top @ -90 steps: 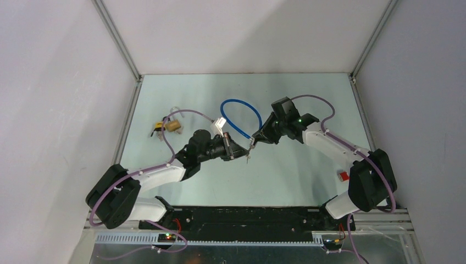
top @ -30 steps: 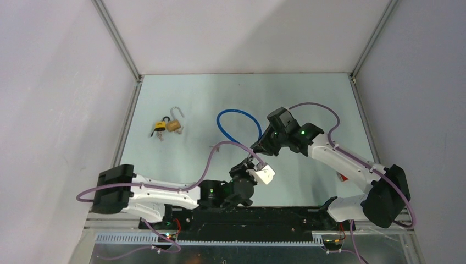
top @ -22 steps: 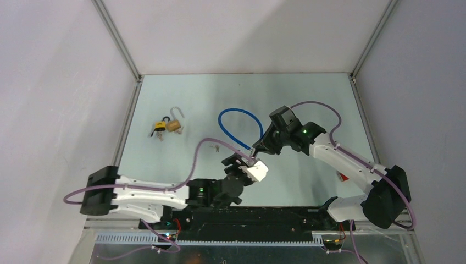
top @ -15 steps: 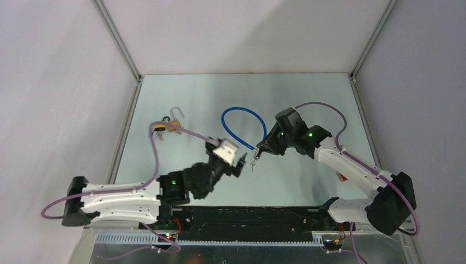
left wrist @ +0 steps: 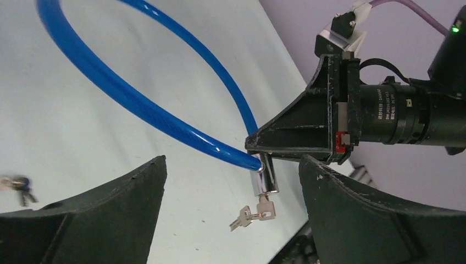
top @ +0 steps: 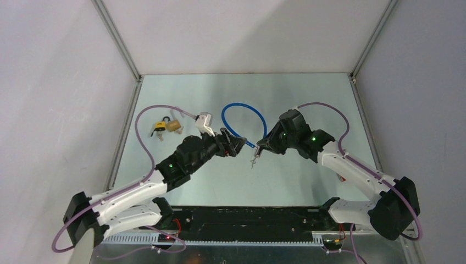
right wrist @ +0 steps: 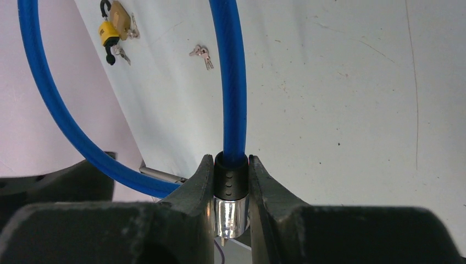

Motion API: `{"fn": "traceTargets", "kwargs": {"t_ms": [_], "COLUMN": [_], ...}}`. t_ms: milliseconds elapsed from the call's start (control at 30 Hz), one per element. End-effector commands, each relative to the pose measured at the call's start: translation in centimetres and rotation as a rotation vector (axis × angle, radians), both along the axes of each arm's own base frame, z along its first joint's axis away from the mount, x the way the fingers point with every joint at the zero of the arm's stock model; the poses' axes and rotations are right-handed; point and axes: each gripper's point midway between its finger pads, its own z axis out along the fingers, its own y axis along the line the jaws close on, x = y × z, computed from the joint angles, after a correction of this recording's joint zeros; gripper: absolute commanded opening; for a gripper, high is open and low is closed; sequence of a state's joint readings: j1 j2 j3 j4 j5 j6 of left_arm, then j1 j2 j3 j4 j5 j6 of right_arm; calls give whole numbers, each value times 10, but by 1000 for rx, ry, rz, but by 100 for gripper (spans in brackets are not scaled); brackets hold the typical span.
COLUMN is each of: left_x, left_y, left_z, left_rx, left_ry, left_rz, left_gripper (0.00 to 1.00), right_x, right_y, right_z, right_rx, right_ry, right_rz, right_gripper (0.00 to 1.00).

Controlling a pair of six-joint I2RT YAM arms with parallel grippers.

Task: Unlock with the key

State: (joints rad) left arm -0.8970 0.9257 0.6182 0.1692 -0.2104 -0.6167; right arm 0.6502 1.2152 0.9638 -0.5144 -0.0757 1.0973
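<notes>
**Key in the lock, left hand ready to take the cable**

From above, the blue cable lock (top: 242, 103) loops in the middle of the table (top: 308, 99). The right hand (top: 258, 147) grips its metal end at the loop's 5 o'clock. The left hand (top: 237, 146), spread wide, faces it from 9 o'clock. Two padlocks (top: 166, 126) lie well off at 10 o'clock.

The left wrist camera makes plain what is a speck from above: a key (left wrist: 265, 207) sits in the barrel (left wrist: 266, 179), with a spare (left wrist: 242, 219) dangling. Next, I'd say, close on the blue cable and pull it out of the barrel.

The right wrist camera shows the pinch on the barrel but hides the key; both wrist cameras show loose keys (right wrist: 202, 53) on the table.
</notes>
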Motion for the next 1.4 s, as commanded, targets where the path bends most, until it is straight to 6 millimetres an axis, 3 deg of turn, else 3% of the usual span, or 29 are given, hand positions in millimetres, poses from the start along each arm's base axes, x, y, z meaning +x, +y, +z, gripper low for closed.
{"fn": "traceTargets", "kwargs": {"t_ms": [0, 100, 200, 333, 367, 433, 500, 767, 867, 1033, 1167, 1200, 1233, 1267, 1300, 1333, 1367], "left_x": [-1, 6, 12, 14, 14, 15, 14, 16, 17, 29, 37, 40, 44, 48, 51, 54, 55], "left_y": [-22, -27, -30, -30, -29, -22, -17, 26, 36, 67, 89, 95, 98, 104, 107, 115, 122], "left_z": [16, 12, 3, 1, 7, 7, 9, 21, 29, 17, 27, 20, 33, 13, 26, 6, 0], "left_rx": [-230, -257, -280, -349, -382, -419, -455, -637, -647, -688, -657, -608, -557, -465, -412, -323, -238], "left_ry": [103, 145, 190, 212, 206, 207, 200, 159, 123, 136, 68, 86, 46, 104, 74, 134, 159], "left_rz": [-72, -55, -36, -16, -15, 14, 26, 139, 144, 223, 261, 288, 292, 331, 341, 386, 417], "left_gripper": [92, 88, 75, 41, 22, 3, 0, 0, 0, 0, 2, 11, 18, 36, 46, 65, 70], "right_x": [9, 8, 8, 7, 7, 8, 8, 9, 12, 21, 28, 33, 36, 43, 49, 55, 65], "right_y": [14, 17, 20, 18, 16, 11, 6, -10, -15, -26, -25, -22, -21, -21, -19, -20, -18], "right_z": [36, 36, 39, 35, 32, 30, 27, 15, 14, 14, 12, 16, 13, 16, 14, 15, 14], "right_rx": [105, 118, 127, 130, 134, 139, 146, 134, 129, 88, 46, 55, 44, 46, 26, 15, -11], "right_ry": [-131, -137, -150, -139, -130, -125, -129, -143, -167, -215, -273, -299, -307, -325, -334, -345, -355], "right_rz": [25, 32, 38, 23, 11, -15, -32, -92, -98, -107, -60, -51, -31, -33, -18, -18, -6], "right_gripper": [0, 0, 0, 0, 0, 0, 0, 0, 0, 0, 0, 0, 0, 0, 0, 0, 0]}}
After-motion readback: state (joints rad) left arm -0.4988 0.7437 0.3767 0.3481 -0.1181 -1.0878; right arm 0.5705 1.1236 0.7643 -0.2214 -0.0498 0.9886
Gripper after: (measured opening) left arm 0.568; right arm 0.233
